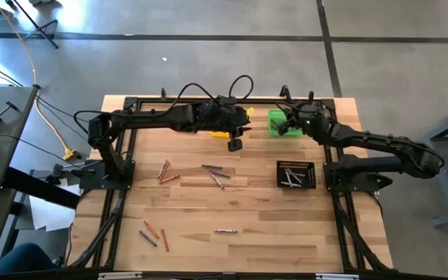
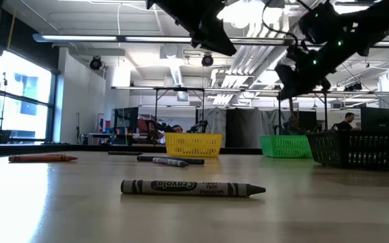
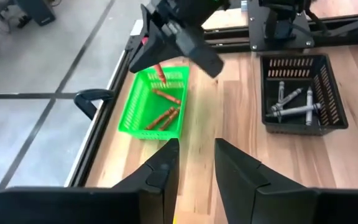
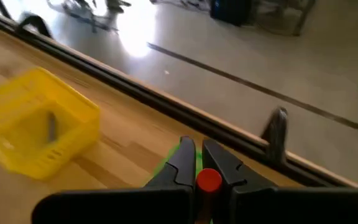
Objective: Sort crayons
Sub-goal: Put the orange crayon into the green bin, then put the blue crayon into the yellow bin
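Loose crayons lie flat on the wooden table: orange ones, grey ones, one more, and a grey one close in the low view. My right gripper is over the green bin, shut on an orange-red crayon. The bin holds several orange-brown crayons. My left gripper hangs open over the yellow bin, with nothing between its fingers. A grey crayon lies in the yellow bin. My right gripper pinches the orange-red crayon between its two fingers. One round end shows in the gap, facing back toward the wrist. The other end sticks out below the fingers, above the green bin's far part. The crayon is lifted clear of bin and table.
A black ribbed tray with several grey crayons stands at the table's right, near the right arm's base. The three containers line the far side in the low view. A black frame runs along the table's edges.
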`<state>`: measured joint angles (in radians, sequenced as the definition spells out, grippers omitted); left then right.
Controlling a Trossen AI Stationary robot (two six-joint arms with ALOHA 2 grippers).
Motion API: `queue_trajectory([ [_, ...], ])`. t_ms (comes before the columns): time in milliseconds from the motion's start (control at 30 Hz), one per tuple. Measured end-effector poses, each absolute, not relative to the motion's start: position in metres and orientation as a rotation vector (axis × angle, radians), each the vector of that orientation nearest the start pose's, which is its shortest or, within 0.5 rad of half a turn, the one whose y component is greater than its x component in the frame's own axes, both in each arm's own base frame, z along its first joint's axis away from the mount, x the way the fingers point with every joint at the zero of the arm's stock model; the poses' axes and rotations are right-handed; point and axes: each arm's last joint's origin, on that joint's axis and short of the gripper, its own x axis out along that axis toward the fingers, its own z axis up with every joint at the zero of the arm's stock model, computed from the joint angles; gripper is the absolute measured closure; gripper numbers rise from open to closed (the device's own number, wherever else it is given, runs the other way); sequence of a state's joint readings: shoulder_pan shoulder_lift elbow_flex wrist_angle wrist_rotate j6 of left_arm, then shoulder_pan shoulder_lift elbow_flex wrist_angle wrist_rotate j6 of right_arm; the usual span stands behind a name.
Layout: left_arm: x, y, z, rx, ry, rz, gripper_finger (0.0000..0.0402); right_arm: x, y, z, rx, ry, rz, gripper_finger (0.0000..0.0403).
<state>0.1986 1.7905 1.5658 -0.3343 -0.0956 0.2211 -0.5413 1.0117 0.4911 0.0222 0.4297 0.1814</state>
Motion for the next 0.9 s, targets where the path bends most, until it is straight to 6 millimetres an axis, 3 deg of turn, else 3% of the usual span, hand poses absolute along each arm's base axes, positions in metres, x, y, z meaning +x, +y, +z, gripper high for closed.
queue_trajectory([
  [200, 0.404, 0.080, 0.314, 0.181, 0.591, 0.218, 0.0320, 0.163, -0.129, 0.191, 0.217, 0.509, -1.061, 0.0392],
  [433, 0.395, 0.073, 0.302, 0.174, 0.747, 0.191, 0.0321, 0.163, -0.134, 0.183, 0.224, 0.551, -1.067, 0.0326],
  [667, 0.373, 0.073, 0.284, 0.114, 1.037, 0.298, 0.0321, 0.165, -0.132, 0.197, 0.224, 0.478, -1.033, 0.0286],
  [900, 0.349, 0.084, 0.256, 0.130, 1.275, 0.428, 0.0320, 0.175, -0.115, 0.226, 0.244, 0.335, -0.748, 0.0286],
])
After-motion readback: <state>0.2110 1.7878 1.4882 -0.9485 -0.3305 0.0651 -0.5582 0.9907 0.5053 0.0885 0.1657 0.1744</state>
